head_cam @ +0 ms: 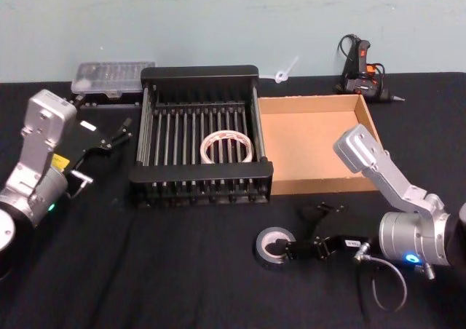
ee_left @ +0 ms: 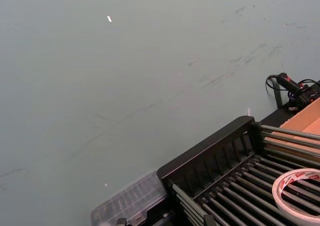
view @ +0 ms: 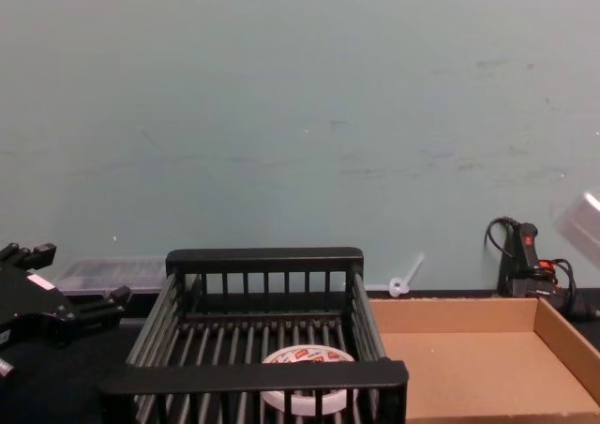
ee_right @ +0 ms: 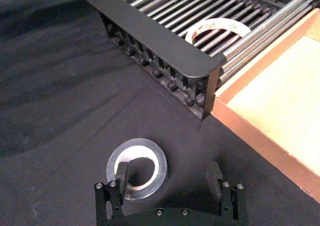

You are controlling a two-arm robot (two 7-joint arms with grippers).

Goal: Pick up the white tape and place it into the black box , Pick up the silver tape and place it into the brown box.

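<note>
The silver tape (head_cam: 274, 246) is seen lying flat on the black tablecloth (head_cam: 182, 271), at about 5 o'clock from the black box (head_cam: 200, 177) and just in front of the near left corner of the brown box (head_cam: 313, 143). The right gripper (head_cam: 309, 231) is positioned at the roll's 3 o'clock side with its fingers apart; in the right wrist view one finger (ee_right: 121, 176) is placed inside the roll's centre hole while the other finger (ee_right: 215, 178) is held well clear of the roll over bare cloth, so nothing is clamped. The white tape (head_cam: 228, 147) is found resting flat on the slatted floor of the black box, right of centre, its red-and-white label visible on the inner core. The brown box is set touching the black box at the latter's 3 o'clock side. The left gripper (head_cam: 115, 134) is held at 9 o'clock of the black box, above the cloth, with its fingers spread. A clear plastic case (head_cam: 113, 78) lies at 11 o'clock of the black box, and a glue gun (head_cam: 362, 70) stands at 1 o'clock of the brown box.
</note>
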